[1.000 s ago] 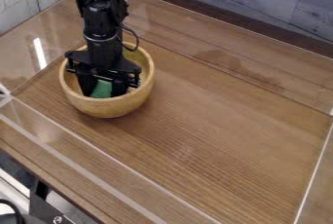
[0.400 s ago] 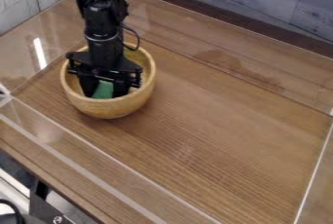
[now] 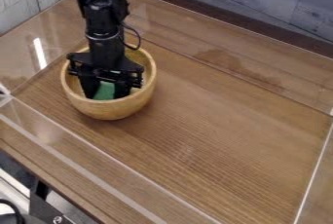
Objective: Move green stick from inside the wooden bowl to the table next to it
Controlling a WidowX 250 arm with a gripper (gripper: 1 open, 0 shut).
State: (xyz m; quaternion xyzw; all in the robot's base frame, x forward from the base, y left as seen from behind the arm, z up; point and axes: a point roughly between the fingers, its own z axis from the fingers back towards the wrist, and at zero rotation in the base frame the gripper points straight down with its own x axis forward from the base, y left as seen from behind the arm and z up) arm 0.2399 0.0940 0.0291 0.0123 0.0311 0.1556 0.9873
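one arm, one bowl, one green piece, and that is all that stands on the worktop (image 3: pixel 221 121). the worktop is dark brown with a long straight grain and a slight sheen, and clear acrylic walls (image 3: pixel 156 184) stand along its edges. the wooden bowl (image 3: pixel 128 99) is round, pale tan, thick at the rim, with faint grain on its outer side. it sits toward the far left corner. the black arm comes straight down into it, and its fingers (image 3: pixel 104 84) are closed on the green stick (image 3: pixel 99 89), down inside the bowl. the stick is a small, flat, matte block, bright green; only part of it shows between the black parts, so i cannot tell its whole length.
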